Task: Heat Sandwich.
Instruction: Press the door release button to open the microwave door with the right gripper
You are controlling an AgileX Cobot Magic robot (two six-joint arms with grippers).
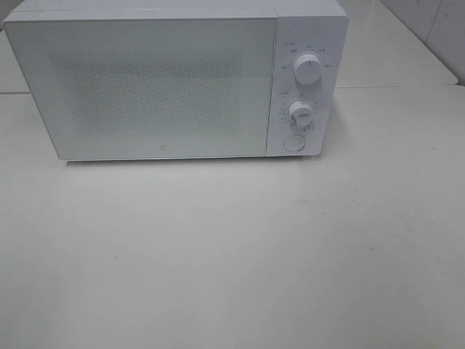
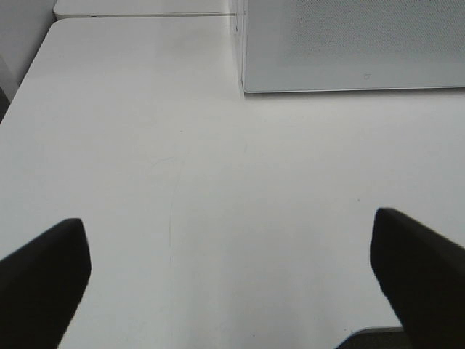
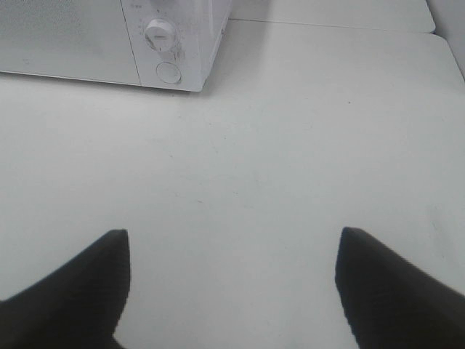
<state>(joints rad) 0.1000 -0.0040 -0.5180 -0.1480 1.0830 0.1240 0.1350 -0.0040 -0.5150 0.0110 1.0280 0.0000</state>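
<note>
The sandwich is out of view in all three views. A white microwave stands at the back of the table with its door shut; two knobs and a round button sit on its right panel. My left gripper hovers open over bare table, left of the microwave's front corner, nothing between its black fingers. Over the table in front of the microwave's control panel, my right gripper is also open and empty. Neither gripper shows in the exterior high view.
The white table stretches in front of the microwave. A seam to a second table runs behind on the right. In the left wrist view the table's left edge drops off near a wall.
</note>
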